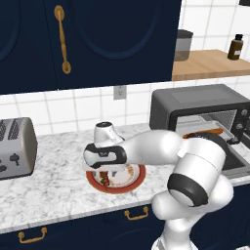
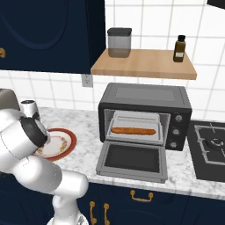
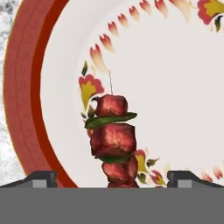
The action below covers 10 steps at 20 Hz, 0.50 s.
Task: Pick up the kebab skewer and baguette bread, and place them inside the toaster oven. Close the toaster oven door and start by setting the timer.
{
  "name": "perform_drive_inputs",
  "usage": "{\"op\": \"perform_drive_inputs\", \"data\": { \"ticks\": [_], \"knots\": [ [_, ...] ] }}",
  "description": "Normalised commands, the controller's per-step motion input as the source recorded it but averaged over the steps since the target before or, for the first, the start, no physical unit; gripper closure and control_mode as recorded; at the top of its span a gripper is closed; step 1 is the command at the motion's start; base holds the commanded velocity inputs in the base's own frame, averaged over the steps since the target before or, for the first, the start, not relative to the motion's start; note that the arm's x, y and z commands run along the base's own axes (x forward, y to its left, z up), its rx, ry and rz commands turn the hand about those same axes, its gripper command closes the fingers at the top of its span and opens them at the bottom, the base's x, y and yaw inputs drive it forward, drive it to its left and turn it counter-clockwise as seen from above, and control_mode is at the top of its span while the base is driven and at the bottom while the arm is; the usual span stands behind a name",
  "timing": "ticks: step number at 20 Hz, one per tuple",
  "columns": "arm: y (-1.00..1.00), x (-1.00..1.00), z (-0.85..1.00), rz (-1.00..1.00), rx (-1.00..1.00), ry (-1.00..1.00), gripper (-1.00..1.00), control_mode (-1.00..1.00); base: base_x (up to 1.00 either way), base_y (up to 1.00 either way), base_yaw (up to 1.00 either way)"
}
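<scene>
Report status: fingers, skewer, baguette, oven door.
Fingers open, straddling kebab skewer on plate, nothing gripped. Baguette already on toaster oven rack. Door down. Nothing in the way.

Premises: a domestic kitchen, rendered. A grey-veined white marble counter (image 1: 58,161) carries a dark grey toaster oven (image 2: 145,115) well to the right of the gripper (image 3: 112,179), its toaster oven door (image 2: 132,161) dropped open, and a silver two-slot toaster (image 1: 15,147) to the gripper's left. Navy cabinets (image 1: 97,39) with brass handles (image 1: 62,39) hang above the gripper; matching drawers sit below the counter. White tiled wall (image 1: 58,110) with an outlet (image 1: 120,92) lies behind it. A wooden shelf (image 2: 145,63) holds a canister (image 2: 119,42) and brown bottle (image 2: 179,48). A gas hob (image 2: 211,147) lies far right.
</scene>
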Motion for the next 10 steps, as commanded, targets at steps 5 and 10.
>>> {"op": "perform_drive_inputs", "data": {
  "ticks": [5, 10],
  "knots": [
    [0.00, 0.01, -0.25, 0.02, 0.00, 0.00, -1.00, -1.00, 0.00, 0.00, 0.00],
    [0.00, 0.00, -0.23, 0.02, 0.00, 0.00, 1.00, -1.00, 0.00, 0.00, 0.00]
  ]
}}
